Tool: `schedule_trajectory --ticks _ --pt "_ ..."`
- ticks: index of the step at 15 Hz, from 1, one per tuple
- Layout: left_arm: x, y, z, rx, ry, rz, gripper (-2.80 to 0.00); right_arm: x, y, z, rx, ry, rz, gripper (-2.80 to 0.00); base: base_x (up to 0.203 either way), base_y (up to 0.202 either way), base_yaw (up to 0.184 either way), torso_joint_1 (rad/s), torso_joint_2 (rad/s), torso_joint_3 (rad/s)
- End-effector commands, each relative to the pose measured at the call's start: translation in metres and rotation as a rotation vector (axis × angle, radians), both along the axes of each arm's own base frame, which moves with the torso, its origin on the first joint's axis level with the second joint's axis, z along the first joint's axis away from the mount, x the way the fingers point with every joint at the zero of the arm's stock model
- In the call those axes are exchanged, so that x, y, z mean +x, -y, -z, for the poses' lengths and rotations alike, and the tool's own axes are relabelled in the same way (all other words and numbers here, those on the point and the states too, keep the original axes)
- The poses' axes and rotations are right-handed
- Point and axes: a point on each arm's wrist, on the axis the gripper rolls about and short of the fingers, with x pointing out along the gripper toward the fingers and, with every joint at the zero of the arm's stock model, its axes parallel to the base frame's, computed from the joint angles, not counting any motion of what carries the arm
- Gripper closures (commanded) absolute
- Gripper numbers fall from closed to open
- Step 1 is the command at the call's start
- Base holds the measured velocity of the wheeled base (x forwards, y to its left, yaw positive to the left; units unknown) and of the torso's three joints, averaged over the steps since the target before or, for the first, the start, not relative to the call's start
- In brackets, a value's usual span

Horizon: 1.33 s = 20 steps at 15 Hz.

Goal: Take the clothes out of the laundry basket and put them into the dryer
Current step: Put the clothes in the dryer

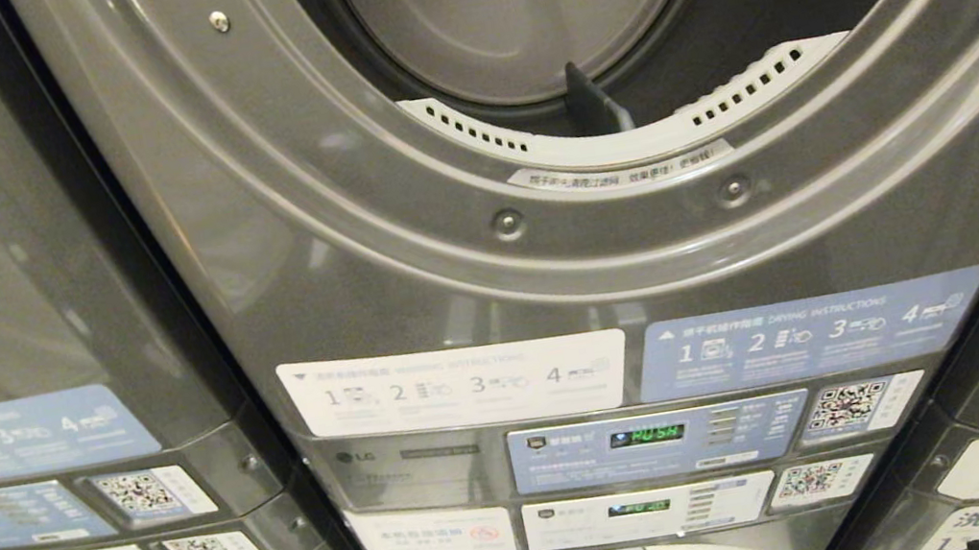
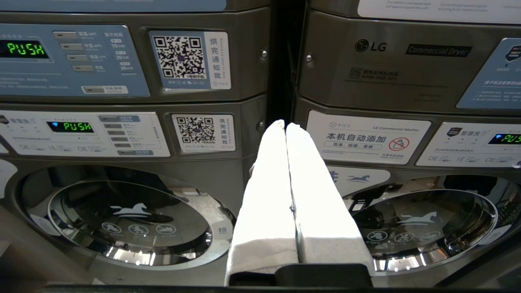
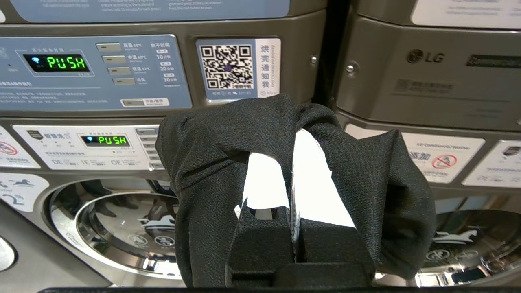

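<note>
Above the stacked control panels, the dryer (image 1: 580, 232) stands with its round porthole open, ringed by a glossy grey metal rim with two screw heads along its lower edge. Inside, the smooth drum back curves away, and a white perforated plastic lint guard (image 1: 624, 134) follows the lower edge of the opening, with a dark fin rising at its middle. No arm shows in the head view.

From the right wrist view, the right gripper (image 3: 292, 138) is clamped tight on a black garment (image 3: 203, 162), a matte, finely woven cloth that drapes in soft folds over both white-wrapped fingers (image 3: 313, 179) and hangs down on either side. It sits before the blue button panel reading PUSH (image 3: 67, 63).

From the left wrist view, the left gripper (image 2: 286, 125) has its two tapered, white cloth-covered fingers pressed together, holding nothing, in front of the dark gap between two machines.
</note>
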Motion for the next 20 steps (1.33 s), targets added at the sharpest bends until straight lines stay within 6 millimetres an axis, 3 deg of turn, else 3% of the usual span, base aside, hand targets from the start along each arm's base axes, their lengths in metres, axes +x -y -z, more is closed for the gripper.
schedule_trajectory --ticks 1,14,20 --pt "0.0 0.0 0.0 0.0 0.0 0.0 0.0 -0.0001 0.0 0.0 0.0 0.001 0.0 0.0 0.0 0.0 0.0 0.0 0.0 0.0" --pt "0.0001 0.0 0.0004 0.0 -0.001 0.0 0.0 -0.0001 0.0 0.0 0.0 0.001 0.0 0.0 0.0 0.167 -0.001 0.003 0.0 0.003" --pt "0.0001 0.0 0.0004 0.0 -0.001 0.0 0.0 -0.0001 0.0 0.0 0.0 0.001 0.0 0.0 0.0 0.017 -0.001 0.0 0.0 0.0"
